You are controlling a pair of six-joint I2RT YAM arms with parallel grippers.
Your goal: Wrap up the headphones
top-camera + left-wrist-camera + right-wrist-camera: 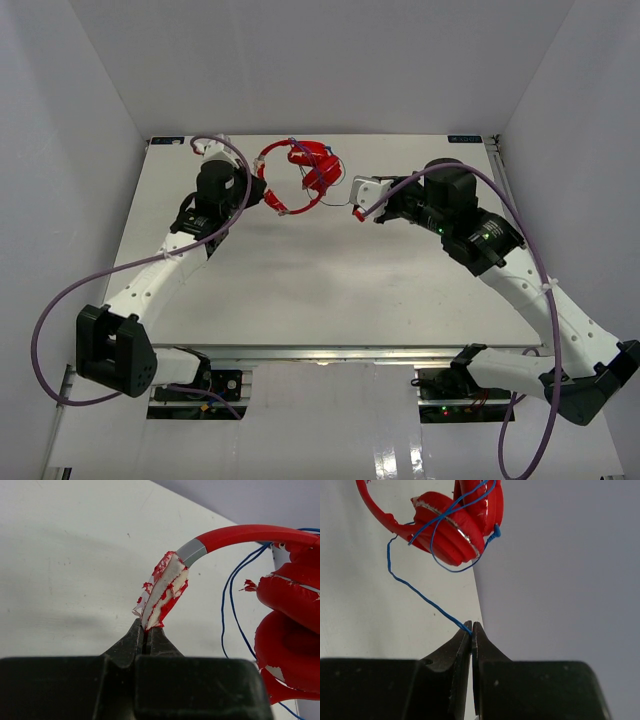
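The red headphones [300,172] are held up at the back middle of the table. My left gripper [258,192] is shut on the peeling red-and-white padded part of the headband [162,592]; the red ear cups [292,630] hang to its right. My right gripper [357,212] is shut on the thin blue cable [425,597], which runs slack from the fingertips up to the ear cups [452,530] and loops around them. The blue plug [496,531] sticks out beside the cups.
The white table [320,280] lies under both arms, enclosed by white walls on three sides. Thick purple robot cables [60,310] loop off the left and right edges. The table's back edge is just behind the headphones.
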